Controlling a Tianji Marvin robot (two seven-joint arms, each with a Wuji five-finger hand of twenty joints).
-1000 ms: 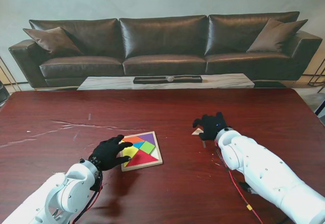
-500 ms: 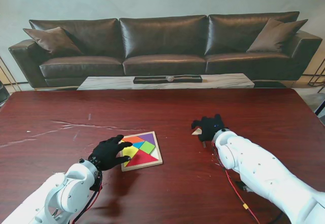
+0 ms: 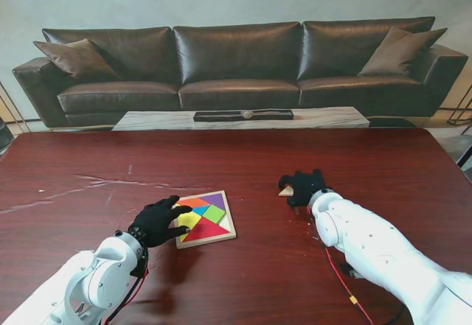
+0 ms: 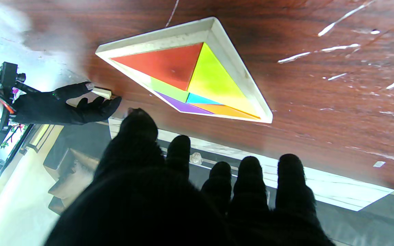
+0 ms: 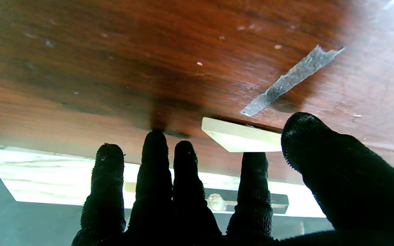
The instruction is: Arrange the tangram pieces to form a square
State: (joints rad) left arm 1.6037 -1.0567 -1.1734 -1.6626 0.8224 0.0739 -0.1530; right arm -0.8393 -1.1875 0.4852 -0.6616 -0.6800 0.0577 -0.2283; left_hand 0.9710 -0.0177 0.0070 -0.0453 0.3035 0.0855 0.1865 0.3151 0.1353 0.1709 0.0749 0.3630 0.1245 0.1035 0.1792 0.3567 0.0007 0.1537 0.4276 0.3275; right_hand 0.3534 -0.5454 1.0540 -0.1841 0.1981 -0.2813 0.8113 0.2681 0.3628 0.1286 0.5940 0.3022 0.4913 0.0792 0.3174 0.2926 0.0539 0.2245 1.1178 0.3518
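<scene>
Sofa (image 3: 236,67) behind table (image 3: 258,155); tape scrap (image 5: 291,80) beside loose piece (image 5: 241,138).

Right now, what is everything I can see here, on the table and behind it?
dark red wooden table: one, in the foreground.
pale wooden square tray: one, beside the left hand, holding the coloured pieces.
coloured tangram pieces: six seen; red, yellow, green, blue, orange, purple; in the tray.
pale loose wooden piece: one, at the right hand's fingertips.
dark brown leather sofa: one, behind the table, a cushion at each end.
pale marble low table: one, before the sofa.
left hand: black glove, open.
right hand: black glove, hold unclear.
</scene>
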